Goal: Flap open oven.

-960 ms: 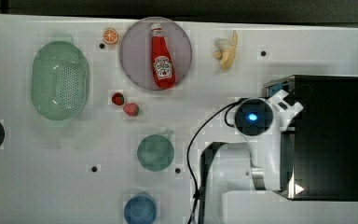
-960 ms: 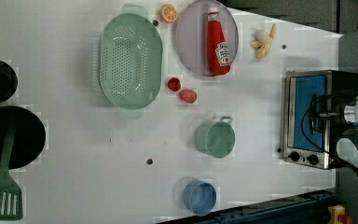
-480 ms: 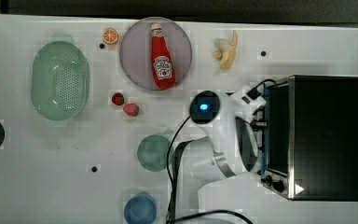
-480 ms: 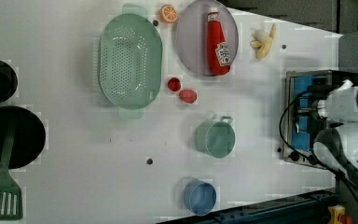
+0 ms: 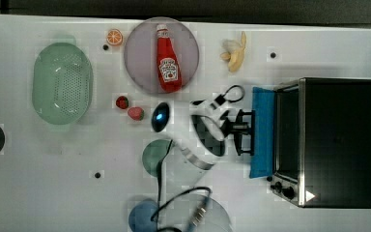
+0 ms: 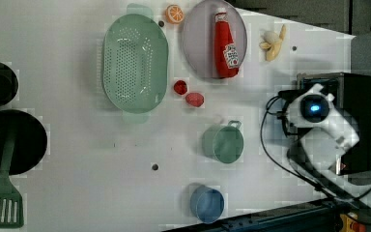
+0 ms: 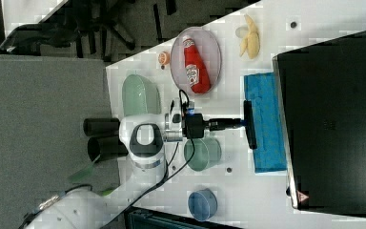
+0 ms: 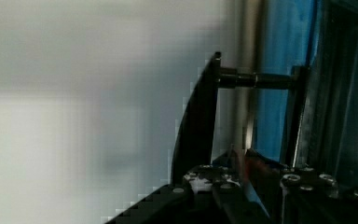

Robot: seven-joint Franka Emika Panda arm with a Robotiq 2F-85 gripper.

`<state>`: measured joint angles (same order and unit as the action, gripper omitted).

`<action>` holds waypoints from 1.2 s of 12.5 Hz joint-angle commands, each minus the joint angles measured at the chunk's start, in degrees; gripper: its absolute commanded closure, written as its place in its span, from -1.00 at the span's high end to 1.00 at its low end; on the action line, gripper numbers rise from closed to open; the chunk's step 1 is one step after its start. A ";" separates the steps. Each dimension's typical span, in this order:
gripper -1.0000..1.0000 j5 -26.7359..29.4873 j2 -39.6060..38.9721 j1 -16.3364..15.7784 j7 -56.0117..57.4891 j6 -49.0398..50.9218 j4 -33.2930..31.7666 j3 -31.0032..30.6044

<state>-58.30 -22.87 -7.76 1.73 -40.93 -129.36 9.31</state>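
At the right of the top view sits the boxy black-topped, silver-trimmed toaster oven, its blue-tinted glass door swung partly down. The black gripper is clenched on the door's dark bar handle.

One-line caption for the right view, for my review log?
Arm's pincer at the dark handle of the oven, blue glass door flapped down over the white table.

Lowered oven door beside green cup, red bottle on a plate beyond.
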 commanded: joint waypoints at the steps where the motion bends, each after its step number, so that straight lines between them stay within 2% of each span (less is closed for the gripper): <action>1: -0.65 -2.60 -4.86 -2.10 -11.64 1.48 1.07 -0.58; 6: -0.65 -2.60 -11.48 -2.92 -14.67 0.49 4.74 -0.71; 10: -0.65 -1.59 -11.16 -2.97 -14.69 -1.81 6.58 -0.89; 12: -0.65 5.13 -9.07 -2.97 -14.69 -5.52 6.90 -1.60; 15: -0.65 25.04 -3.18 -2.89 -14.69 -6.08 6.81 -2.13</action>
<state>-34.52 -30.02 -8.38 -10.07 -44.37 -123.88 8.67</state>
